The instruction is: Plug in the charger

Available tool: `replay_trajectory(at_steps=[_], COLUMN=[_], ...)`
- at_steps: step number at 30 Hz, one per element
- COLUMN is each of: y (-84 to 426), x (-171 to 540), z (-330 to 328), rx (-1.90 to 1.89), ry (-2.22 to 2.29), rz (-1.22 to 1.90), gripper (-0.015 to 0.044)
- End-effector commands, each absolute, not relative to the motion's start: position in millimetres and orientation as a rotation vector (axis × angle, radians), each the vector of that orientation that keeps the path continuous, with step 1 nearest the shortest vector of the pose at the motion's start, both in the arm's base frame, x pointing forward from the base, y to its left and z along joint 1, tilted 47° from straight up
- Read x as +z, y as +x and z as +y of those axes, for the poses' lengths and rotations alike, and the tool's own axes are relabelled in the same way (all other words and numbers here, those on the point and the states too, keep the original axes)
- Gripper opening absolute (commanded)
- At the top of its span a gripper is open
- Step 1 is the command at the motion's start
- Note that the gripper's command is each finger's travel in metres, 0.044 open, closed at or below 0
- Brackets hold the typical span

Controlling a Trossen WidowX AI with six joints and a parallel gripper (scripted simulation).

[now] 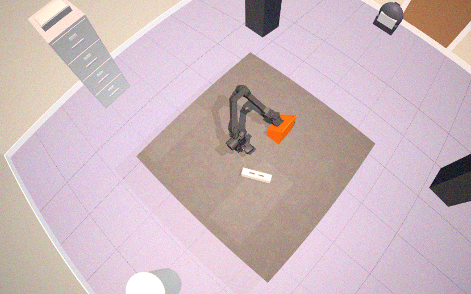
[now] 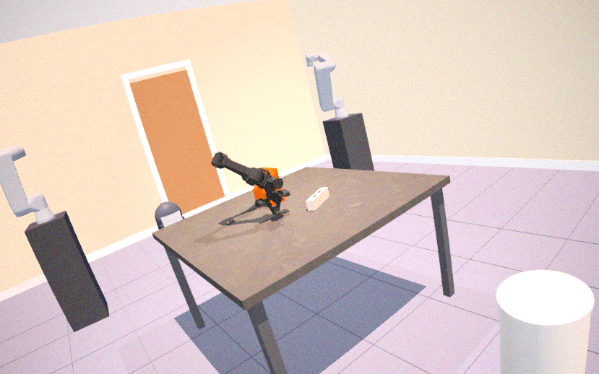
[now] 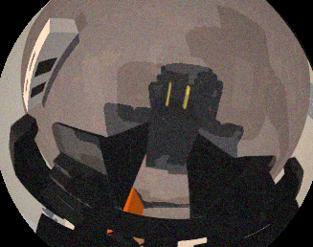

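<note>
The dark two-prong charger (image 3: 169,144) is at table level between my fingers in the wrist view, its two yellow prongs pointing away toward the top of that view. My gripper (image 2: 277,210) (image 3: 169,129) points down and is shut on the charger's body, one finger on each side. In the top view the arm hides the charger and the fingertips. The white power strip (image 1: 256,175) (image 2: 316,200) (image 3: 58,45) lies a short way from the gripper, with two dark outlets. It is at the upper left in the wrist view.
The arm rises from an orange block (image 1: 280,128) (image 2: 269,172) (image 3: 133,203) on the brown table (image 1: 266,233) (image 2: 246,274). The block stands behind the gripper in the exterior view. A filing cabinet (image 1: 98,69), dark pedestals and a white cylinder (image 2: 543,334) stand off the table.
</note>
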State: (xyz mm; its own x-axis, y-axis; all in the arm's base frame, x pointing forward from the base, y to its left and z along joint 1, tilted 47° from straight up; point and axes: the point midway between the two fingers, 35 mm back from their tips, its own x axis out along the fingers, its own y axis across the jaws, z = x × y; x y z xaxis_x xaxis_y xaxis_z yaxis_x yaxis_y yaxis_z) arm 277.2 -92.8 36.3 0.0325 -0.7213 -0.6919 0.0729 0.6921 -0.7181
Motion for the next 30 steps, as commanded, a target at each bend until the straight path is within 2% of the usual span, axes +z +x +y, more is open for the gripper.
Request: replay_trajectory(at_steps=[1, 10, 30], y=[277.6, 272.0, 278.4], x=[48.3, 62.9, 26.6], z=[-79.2, -61.5, -36.5], rx=[-0.662, -0.661, -0.569], ry=[-0.579, -0.585, -0.682], rz=[1.406, 1.407, 1.456], gripper=[0.0, 0.0, 0.0])
